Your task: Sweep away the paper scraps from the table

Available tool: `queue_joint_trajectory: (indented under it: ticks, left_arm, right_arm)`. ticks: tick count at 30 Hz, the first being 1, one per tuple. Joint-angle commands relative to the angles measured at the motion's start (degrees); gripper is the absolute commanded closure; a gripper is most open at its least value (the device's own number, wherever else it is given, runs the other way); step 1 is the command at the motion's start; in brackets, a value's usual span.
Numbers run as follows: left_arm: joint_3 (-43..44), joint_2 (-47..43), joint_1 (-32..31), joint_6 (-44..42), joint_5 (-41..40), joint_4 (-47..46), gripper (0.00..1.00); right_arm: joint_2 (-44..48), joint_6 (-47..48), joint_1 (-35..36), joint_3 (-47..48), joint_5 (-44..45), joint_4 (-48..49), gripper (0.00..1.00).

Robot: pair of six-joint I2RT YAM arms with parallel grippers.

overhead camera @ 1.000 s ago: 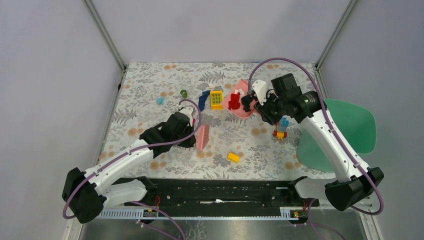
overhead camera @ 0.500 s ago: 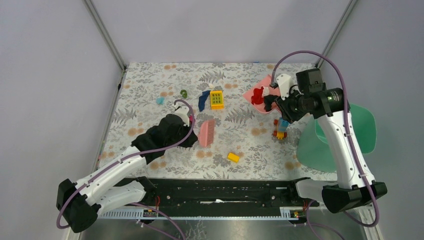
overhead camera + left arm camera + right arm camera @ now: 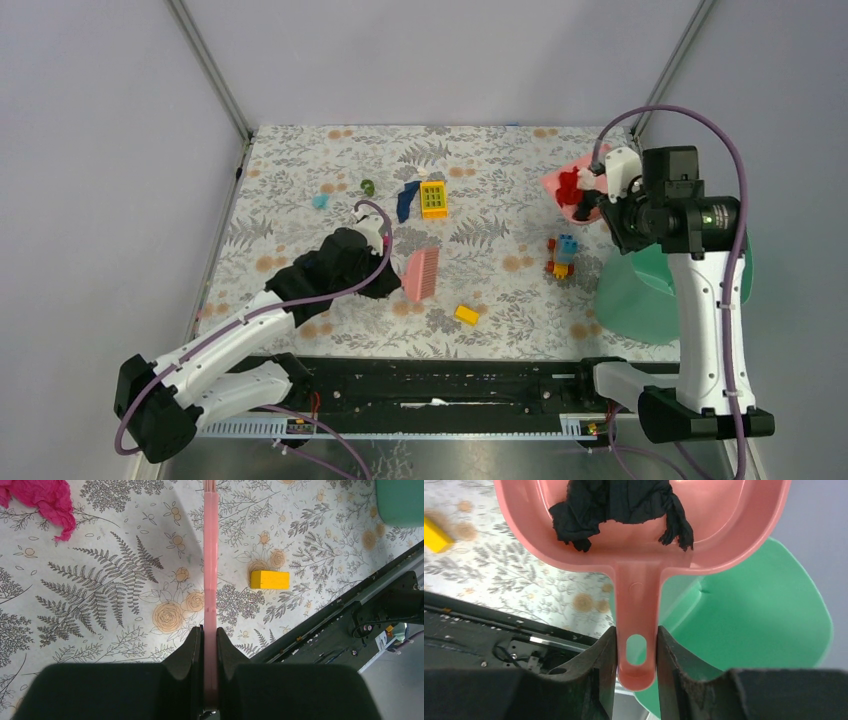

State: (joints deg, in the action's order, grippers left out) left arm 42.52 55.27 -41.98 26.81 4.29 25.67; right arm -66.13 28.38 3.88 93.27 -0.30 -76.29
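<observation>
My right gripper [image 3: 636, 631] is shut on the handle of the pink dustpan [image 3: 639, 550]. It holds the pan above the table's [image 3: 300, 160] back right edge, next to the green bin [image 3: 690, 275]. A dark scrap [image 3: 624, 502] lies inside the pan, and red-magenta scraps [image 3: 571, 185] show in it from above. My left gripper [image 3: 210, 630] is shut on the pink brush [image 3: 210, 555], over the table's middle front. A dark blue scrap [image 3: 406, 199] lies on the table beyond the brush. A magenta scrap [image 3: 42, 497] lies on the cloth ahead of the brush.
A yellow block [image 3: 466, 314] lies near the front edge, right of the brush. A yellow-green block [image 3: 433, 198] sits beside the blue scrap. A small block stack [image 3: 562, 254] stands left of the bin. A light blue bit [image 3: 320, 200] and a green bit [image 3: 368, 186] lie at the back left.
My right arm has carried the dustpan with its scraps from the table's middle back to the right edge by the bin. My left arm has shifted the brush slightly rightward.
</observation>
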Motion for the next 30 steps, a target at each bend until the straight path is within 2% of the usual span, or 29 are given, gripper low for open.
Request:
queue_joint_trajectory:
  ticks: [1, 8, 15, 19, 22, 30]
  left_arm:
    - [0.23, 0.92, 0.71, -0.72, 1.38, -3.01, 1.0]
    - [0.29, 2.1, 0.99, -0.7, 2.79, -3.07, 1.0]
    - [0.32, 1.95, 0.97, -0.69, 3.54, -3.03, 1.0]
    - [0.17, 1.69, 0.98, -0.39, 3.97, -3.06, 1.0]
    - [0.49, 1.77, 1.02, -0.37, 4.86, -3.02, 1.0]
    - [0.54, 1.64, 1.0, -0.37, 6.19, -3.2, 1.0]
  right_arm:
    - [2.38, 0.04, -3.44, 3.31, 8.9, -1.83, 1.0]
    - [1.56, -2.05, -9.63, 8.02, 6.87, -5.49, 1.0]
    - [0.64, -3.16, -12.17, 11.27, 13.1, -8.22, 1.0]
    - [0.7, -2.79, -12.72, 12.85, 23.92, -8.48, 1.0]
    - [2.07, -1.37, -13.1, 13.07, 28.64, -8.34, 1.0]
    - [7.07, 9.09, -13.19, 9.86, 40.25, -8.17, 1.0]
